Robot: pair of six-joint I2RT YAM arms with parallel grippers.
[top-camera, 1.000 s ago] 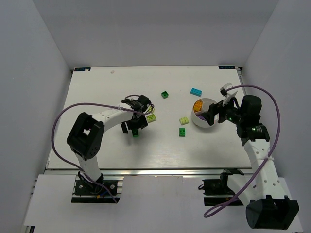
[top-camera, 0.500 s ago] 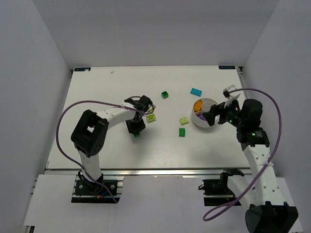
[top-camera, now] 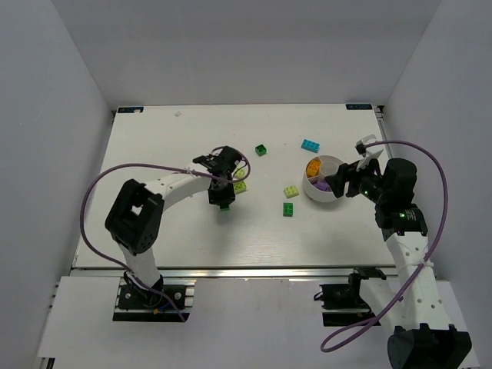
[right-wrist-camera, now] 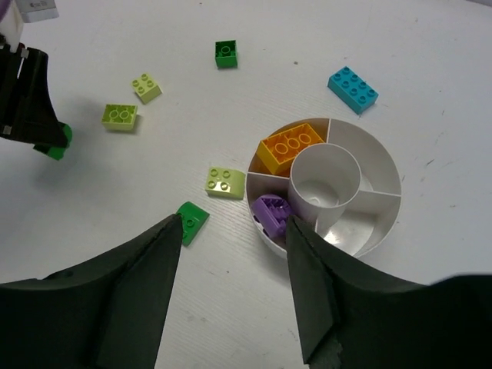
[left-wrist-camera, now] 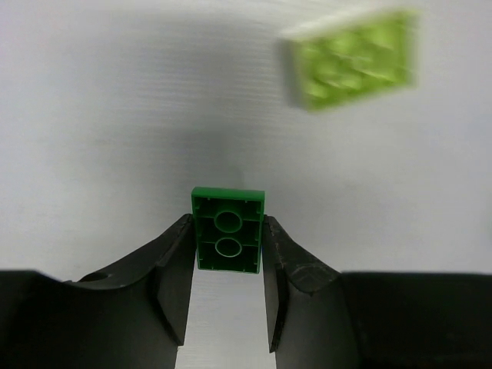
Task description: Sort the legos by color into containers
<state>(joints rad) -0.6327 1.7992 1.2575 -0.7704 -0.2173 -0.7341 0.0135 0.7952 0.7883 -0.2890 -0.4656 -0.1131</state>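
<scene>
My left gripper (left-wrist-camera: pixel 227 224) is shut on a dark green lego (left-wrist-camera: pixel 227 231), gripped by its long sides with its hollow underside facing the camera, above the table left of centre (top-camera: pixel 224 204). A blurred lime lego (left-wrist-camera: pixel 354 58) lies just beyond it. The white bowl (right-wrist-camera: pixel 384 165) has wedge containers: one holds an orange lego (right-wrist-camera: pixel 290 146), another a purple lego (right-wrist-camera: pixel 273 211). My right gripper (right-wrist-camera: pixel 234 223) hangs open and empty above the bowl's right rim. Loose legos on the table: cyan (right-wrist-camera: pixel 353 87), dark green (right-wrist-camera: pixel 225 54), green (right-wrist-camera: pixel 191 221), lime (right-wrist-camera: pixel 225 182).
Two more lime bricks (right-wrist-camera: pixel 120 116) (right-wrist-camera: pixel 146 87) lie close to the left gripper (top-camera: pixel 224 194). The bowl (top-camera: pixel 332 158) stands at the table's right side, with the right arm (top-camera: pixel 396 192) just beyond it. White walls enclose the table.
The left gripper has shut on the dark green brick and carried it a little to the right. The right gripper has stayed over the bowl, its jaws narrowing.
</scene>
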